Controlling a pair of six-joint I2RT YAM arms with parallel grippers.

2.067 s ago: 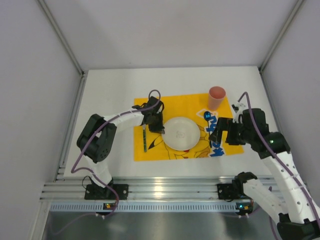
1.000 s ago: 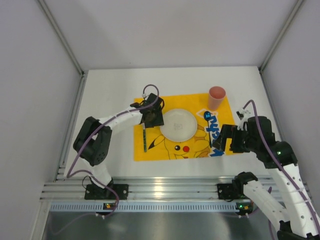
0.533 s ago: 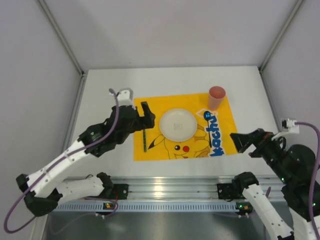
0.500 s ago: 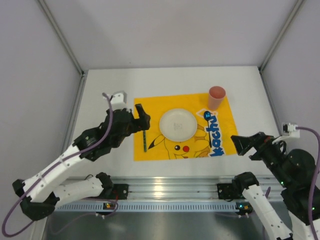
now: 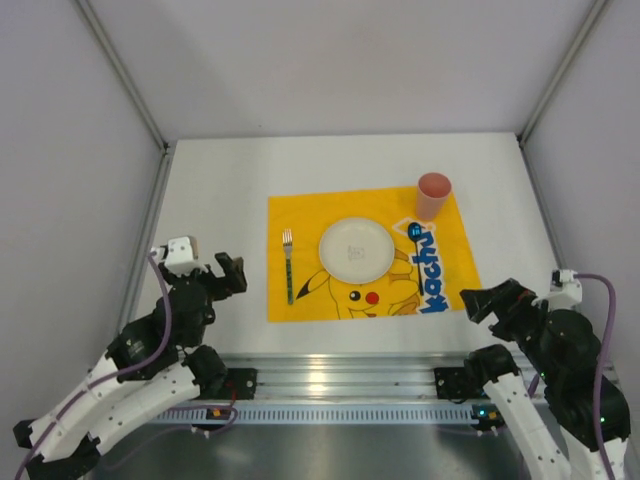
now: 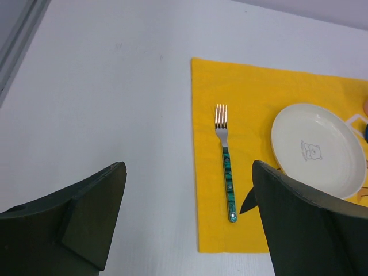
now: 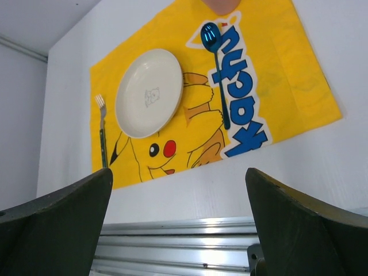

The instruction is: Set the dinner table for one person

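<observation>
The dinner table (image 5: 220,190) is a white top carrying a yellow cartoon mat (image 5: 300,305). On the mat a white plate (image 5: 356,249) sits in the middle. A green-handled fork (image 5: 288,265) lies to its left and a blue spoon (image 5: 416,240) to its right. A pink cup (image 5: 433,195) stands at the mat's far right corner. My left gripper (image 5: 212,275) hovers open over bare table, near-left of the mat and apart from the fork (image 6: 226,161). My right gripper (image 5: 497,300) is open above the near right edge, holding nothing.
An aluminium rail (image 5: 330,380) runs along the near edge and shows under the right gripper (image 7: 178,230). Grey walls enclose the table on the left, back and right. Bare white table surrounds the mat (image 6: 253,86) to the left and behind.
The left gripper opened beside the plate's left edge and pulled back to the near left. The right arm drew back toward the near right. The plate moved slightly further back on the mat; fork, spoon and cup stayed put.
</observation>
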